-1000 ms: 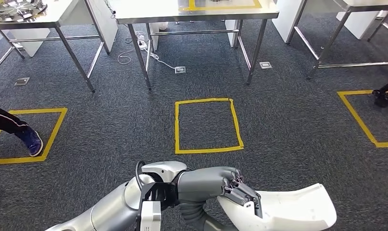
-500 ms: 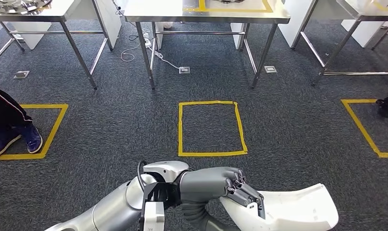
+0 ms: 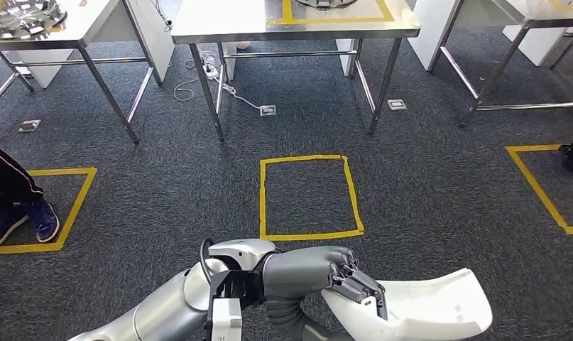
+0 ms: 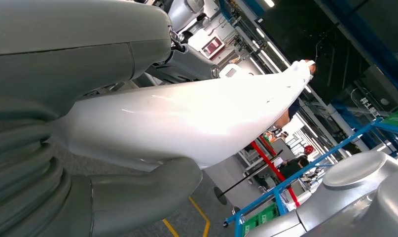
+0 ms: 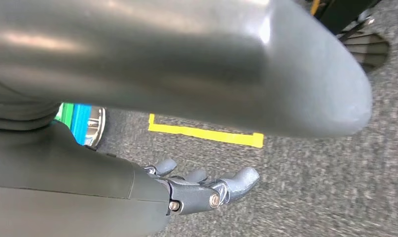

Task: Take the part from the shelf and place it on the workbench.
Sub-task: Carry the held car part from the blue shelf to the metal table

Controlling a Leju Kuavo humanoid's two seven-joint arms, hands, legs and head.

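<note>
White part (image 3: 418, 309): one; tables (image 3: 290, 21): three.

— How many benches do you count from the head camera?

— I see three steel benches (image 3: 297, 28) along the far side of the floor.

— And taped squares?

— Three yellow tape squares (image 3: 310, 197) on the carpet, plus one on the middle bench top.

— Parts?

— One white part (image 3: 425, 309) in hand. One person's legs (image 3: 13, 199) at the floor's left edge.
</note>
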